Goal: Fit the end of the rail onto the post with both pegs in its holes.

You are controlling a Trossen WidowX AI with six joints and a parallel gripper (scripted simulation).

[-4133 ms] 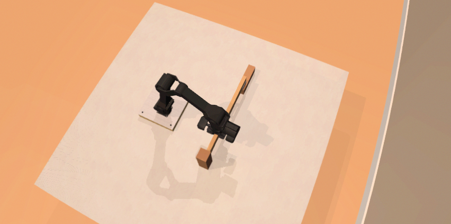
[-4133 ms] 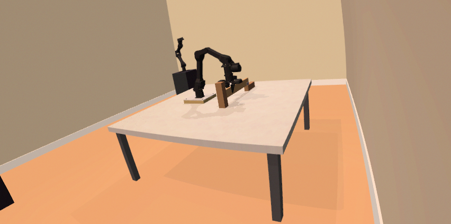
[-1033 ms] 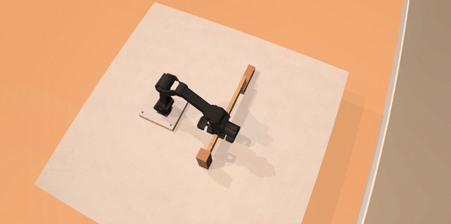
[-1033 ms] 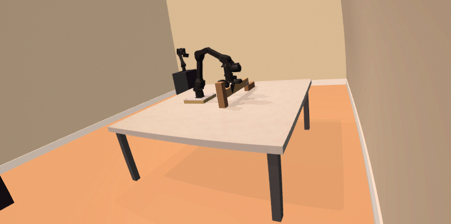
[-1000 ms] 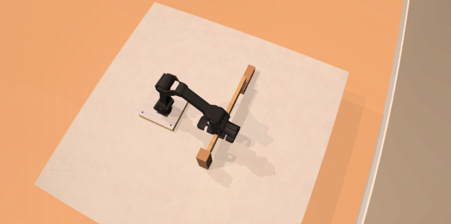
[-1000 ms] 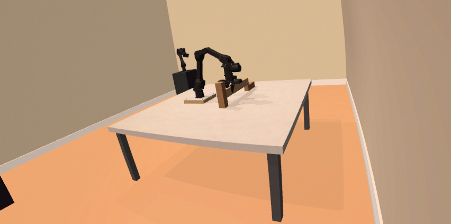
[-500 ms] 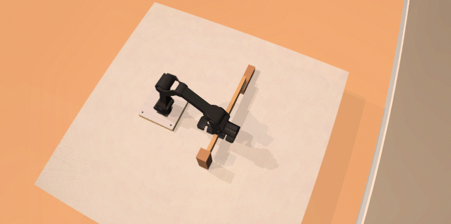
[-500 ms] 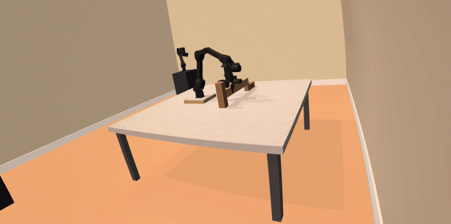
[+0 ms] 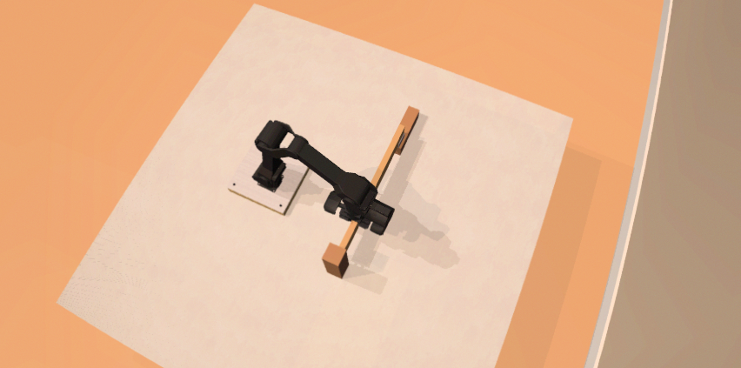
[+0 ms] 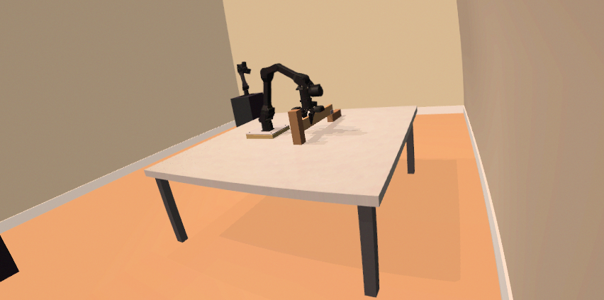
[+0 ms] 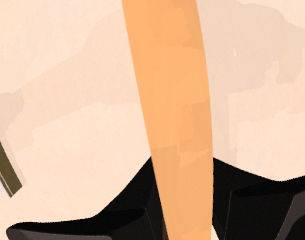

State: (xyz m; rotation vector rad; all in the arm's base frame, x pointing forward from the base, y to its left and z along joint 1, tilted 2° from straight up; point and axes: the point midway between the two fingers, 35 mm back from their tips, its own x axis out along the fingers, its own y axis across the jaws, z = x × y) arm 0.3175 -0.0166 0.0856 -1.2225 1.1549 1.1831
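Note:
The long light-wood rail [image 9: 386, 160] [image 10: 325, 113] [image 11: 172, 75] is raised above the table. Its far end is at the bracket on the low footboard block [image 9: 410, 114] [image 10: 334, 116]. Its near end meets or nearly meets the brown post [image 9: 333, 252] [image 10: 297, 128]; any small gap is too small to tell. The pegs and the holes do not show. My gripper [image 9: 357, 220] [image 10: 308, 116] [image 11: 172, 158] is shut on the rail, nearer the post than the block, with one finger on each side. Whether the rail is exactly level cannot be told.
My arm's base plate [image 9: 246, 186] [image 10: 259, 135] stands on the table [image 9: 207, 261] [image 10: 253, 167], to the left of the rail. Another small black arm [image 10: 244, 75] stands on a dark box [image 10: 244, 109] behind the table.

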